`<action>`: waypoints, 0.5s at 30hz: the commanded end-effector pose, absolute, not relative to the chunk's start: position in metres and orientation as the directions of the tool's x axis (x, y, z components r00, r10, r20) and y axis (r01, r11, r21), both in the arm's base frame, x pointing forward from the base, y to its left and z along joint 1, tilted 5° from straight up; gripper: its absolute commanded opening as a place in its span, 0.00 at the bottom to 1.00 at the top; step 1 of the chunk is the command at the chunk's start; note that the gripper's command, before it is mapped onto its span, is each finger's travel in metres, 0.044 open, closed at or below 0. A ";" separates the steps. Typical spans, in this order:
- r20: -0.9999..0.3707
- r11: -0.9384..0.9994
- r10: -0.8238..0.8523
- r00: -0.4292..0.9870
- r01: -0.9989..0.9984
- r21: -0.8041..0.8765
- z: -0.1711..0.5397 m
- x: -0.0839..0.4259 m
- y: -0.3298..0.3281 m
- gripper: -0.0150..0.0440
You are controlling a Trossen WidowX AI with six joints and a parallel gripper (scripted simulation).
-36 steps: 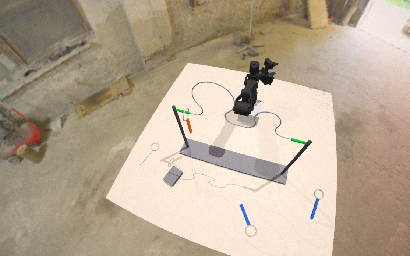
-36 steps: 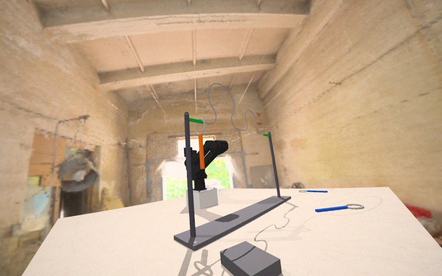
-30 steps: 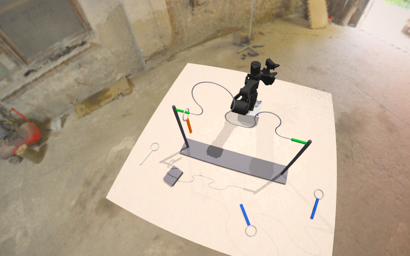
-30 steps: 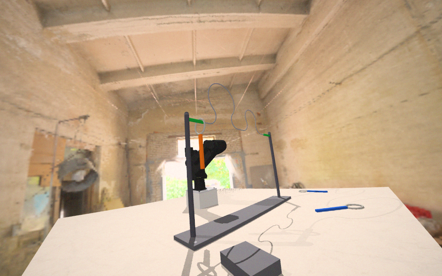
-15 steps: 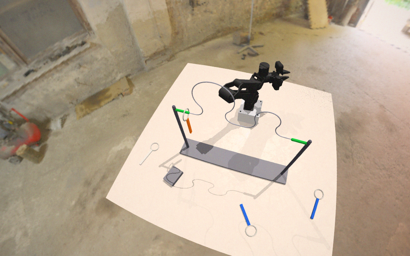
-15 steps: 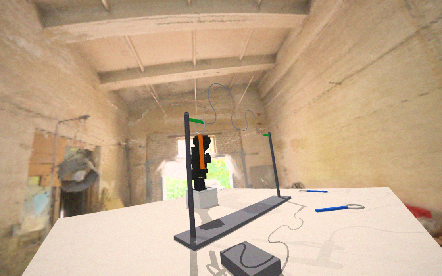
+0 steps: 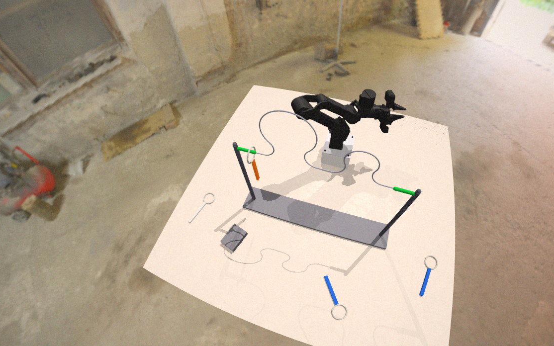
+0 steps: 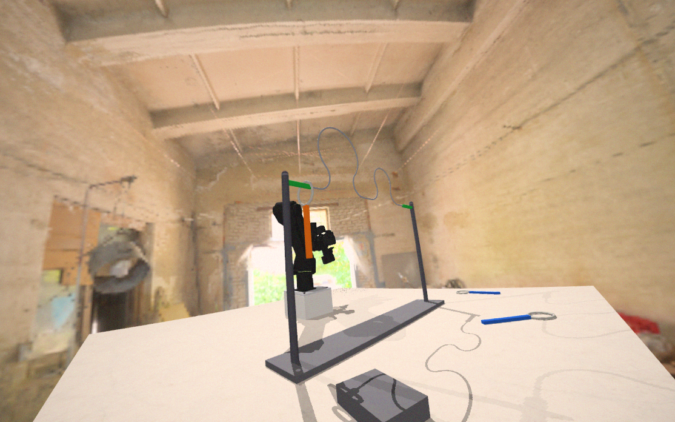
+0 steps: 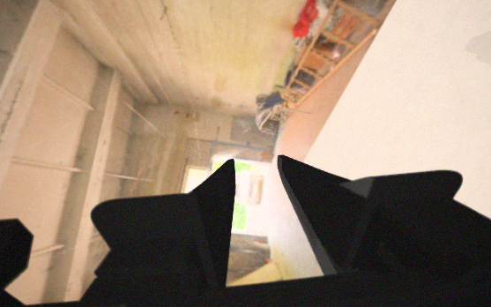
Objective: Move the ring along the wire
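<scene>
The ring (image 7: 247, 156) (image 8: 298, 194) hangs around the green part (image 7: 243, 149) (image 8: 296, 184) beside the left post (image 7: 243, 171) (image 8: 288, 262), close to where the grey wire (image 7: 277, 111) (image 8: 329, 127) starts. Its orange handle (image 7: 255, 170) (image 8: 307, 230) hangs down below it. The grey wire winds through several bends to the other green part (image 7: 404, 190) (image 8: 406, 206) at the right post (image 7: 399, 213) (image 8: 418, 251). My gripper (image 7: 404, 112) (image 9: 256, 162) is partly open and empty. It is behind the wire, far from the handle, and points away from the stand.
The posts stand on a dark base plate (image 7: 313, 215) (image 8: 371, 333). A dark box (image 7: 233, 237) (image 8: 382, 396) lies in front of it. Two blue handles (image 7: 330, 290) (image 7: 425, 282) (image 8: 505, 319) (image 8: 484, 292) with rings and a pale handle (image 7: 197, 212) with a ring lie on the table.
</scene>
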State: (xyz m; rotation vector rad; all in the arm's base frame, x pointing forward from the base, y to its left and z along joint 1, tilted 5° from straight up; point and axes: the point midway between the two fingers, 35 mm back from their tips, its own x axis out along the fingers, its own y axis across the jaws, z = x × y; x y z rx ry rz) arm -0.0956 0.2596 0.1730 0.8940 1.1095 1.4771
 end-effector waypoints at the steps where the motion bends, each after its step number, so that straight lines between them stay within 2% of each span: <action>1: -0.014 -0.030 0.992 -0.126 -0.343 0.939 0.177 -0.075 0.274 0.53; 15: -0.004 0.050 0.996 0.093 -0.496 0.867 0.180 0.014 0.302 0.53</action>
